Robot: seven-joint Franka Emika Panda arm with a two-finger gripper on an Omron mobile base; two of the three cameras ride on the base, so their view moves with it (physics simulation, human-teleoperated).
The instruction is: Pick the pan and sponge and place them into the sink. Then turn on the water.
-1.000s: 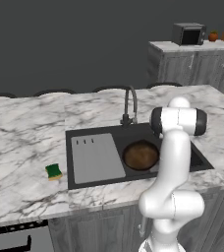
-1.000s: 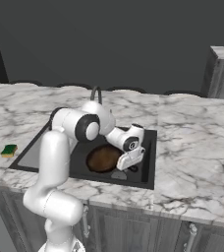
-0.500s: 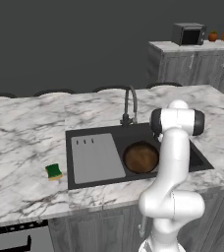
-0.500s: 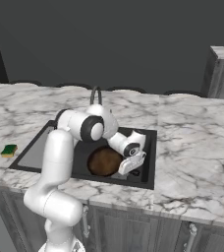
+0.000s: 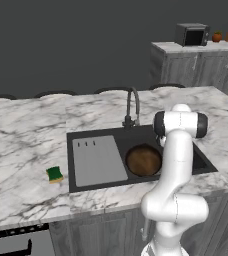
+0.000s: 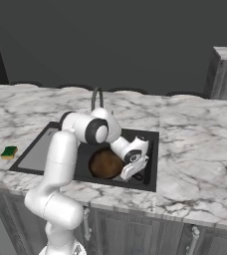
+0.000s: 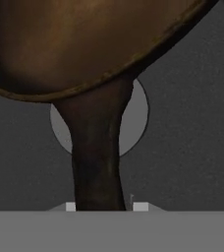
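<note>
**Now: pan held low inside the sink basin**

We have the gripper (image 6: 130, 172) down inside the deep basin of the sink (image 5: 86, 187), clamped on the handle of the pan (image 5: 143, 160). From the hand camera we see that dark handle running straight down between our two finger tips, with the pan's (image 7: 79, 39) brown bowl spreading ahead of them and the round grey drain (image 7: 136, 115) showing behind the handle. From the right base camera the pan (image 6: 104, 164) sits in the basin just beside our hand. We cannot tell whether it rests on the basin floor or hangs just above it.

The sponge (image 5: 54, 174) lies on the marble counter (image 5: 21, 150), near the sink's left edge, just beside the ribbed drainboard (image 5: 98, 160). The faucet (image 5: 132, 107) stands behind the basin.
</note>
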